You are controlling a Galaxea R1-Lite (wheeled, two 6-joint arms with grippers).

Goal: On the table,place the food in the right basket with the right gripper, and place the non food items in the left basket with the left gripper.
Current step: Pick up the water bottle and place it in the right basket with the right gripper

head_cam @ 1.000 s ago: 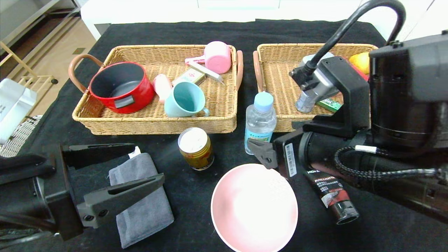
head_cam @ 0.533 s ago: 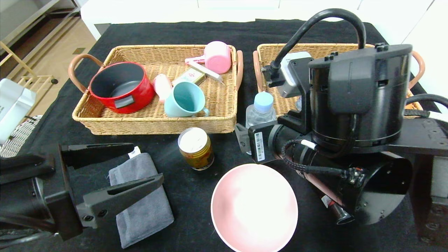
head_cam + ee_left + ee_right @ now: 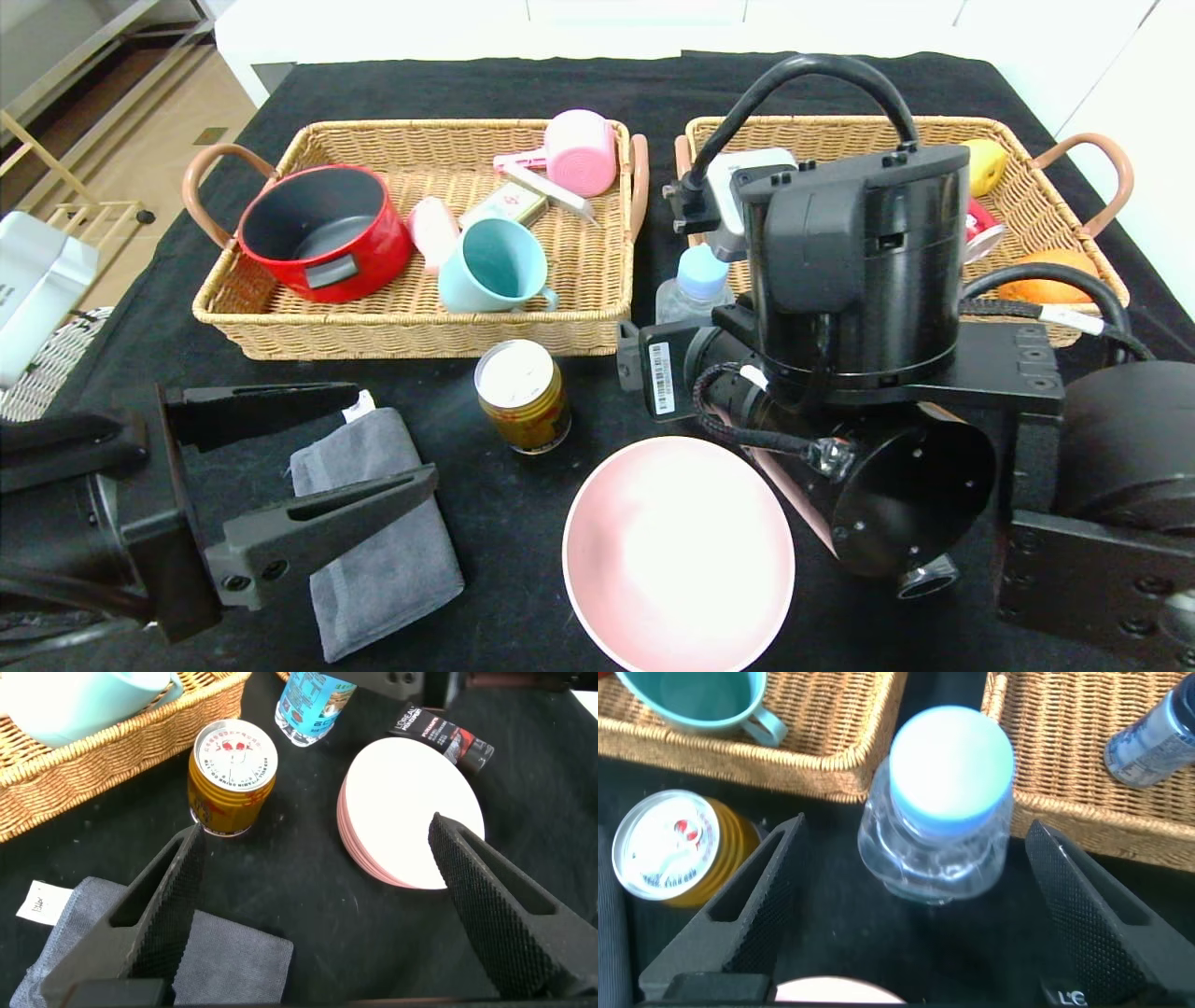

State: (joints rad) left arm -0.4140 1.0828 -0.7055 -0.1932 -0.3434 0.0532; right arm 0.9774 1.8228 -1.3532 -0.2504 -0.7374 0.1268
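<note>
Head view shows my table [image 3: 597, 93] draped in black cloth; past its twelve-o'clock edge runs a white counter, and wooden flooring with a pale shelf frame sits off at ten o'clock. My left basket [image 3: 411, 331] at eleven o'clock carries a red pot [image 3: 322, 229], a teal mug [image 3: 490, 266] and a pink ribbed cup [image 3: 581, 149]. My right basket [image 3: 1027, 201] at one o'clock shows yellow and orange fruit.

My right gripper [image 3: 906, 896] is hidden under its own wrist from the head. Only the right wrist view shows its fingers spread wide, straddling the water bottle [image 3: 948, 803] without touching it. That bottle stands upright, long axis vertical, pale blue cap facing the camera, just in front of the gap between the baskets. A small clear jar [image 3: 1153, 733] lies in the right basket.

My left gripper [image 3: 299, 467] hangs at eight o'clock, jaws wide apart and empty, over the folded grey towel [image 3: 378, 537]. The left wrist view adds the L'Oreal tube [image 3: 439, 737] lying flat beside the pink bowl [image 3: 677, 555]. From the head only its cap end peeks out beneath my right arm. The yellow can [image 3: 523, 397] stands upright, white top up, between towel and bottle.
</note>
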